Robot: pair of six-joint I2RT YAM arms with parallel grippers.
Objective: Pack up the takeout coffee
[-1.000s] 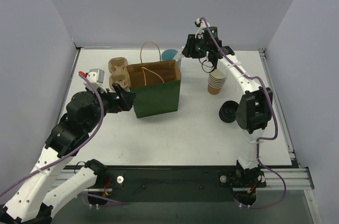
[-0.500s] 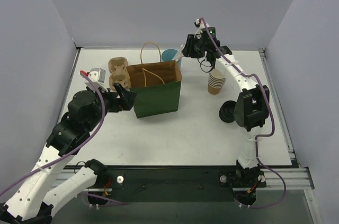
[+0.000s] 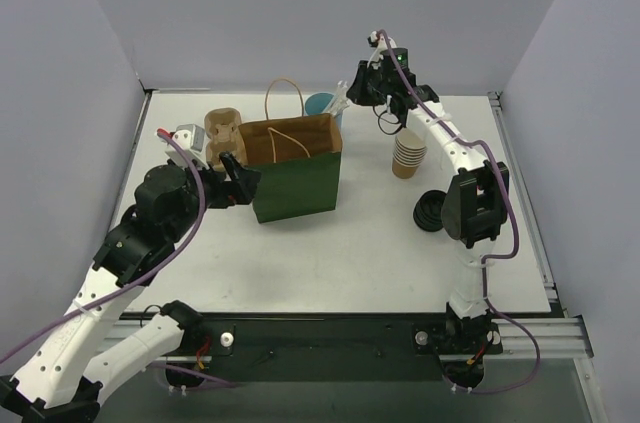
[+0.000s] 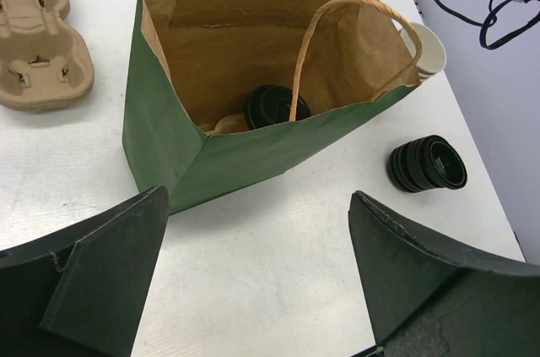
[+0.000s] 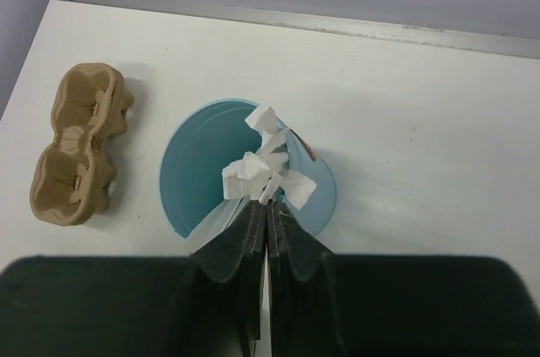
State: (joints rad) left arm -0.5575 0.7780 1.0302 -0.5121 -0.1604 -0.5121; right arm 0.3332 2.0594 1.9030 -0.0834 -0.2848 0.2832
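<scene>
Right jaws are pressing together and, from the wrist view, pinching the white sticks (image 5: pixel 266 173) that are poking up out of the light-blue cup (image 5: pixel 198 163). The crumpled white tips are showing just past the jaws. That cup is standing at the far side of the worktop (image 3: pixel 350 253), right behind the green bag (image 4: pixel 245 163).

Left jaws are spreading as wide as they go, holding nothing and touching nothing. They're hanging just beside the bag's left side and looking down into its open mouth.

The bag is standing upright with its paper handles sticking up, and the takeout coffee (image 4: pixel 277 106) is sitting down at the bottom of it. Its black lid is showing with a bit of tan next to it, though I can't tell if it's sitting straight or leaning.

Outside the bag, an empty pulp cup carrier (image 4: pixel 38 45) is lying to its left. A stack of brown paper cups (image 3: pixel 407 155) is standing off to its right, and a pile of black lids (image 4: pixel 428 164) is sitting nearer the arms.
</scene>
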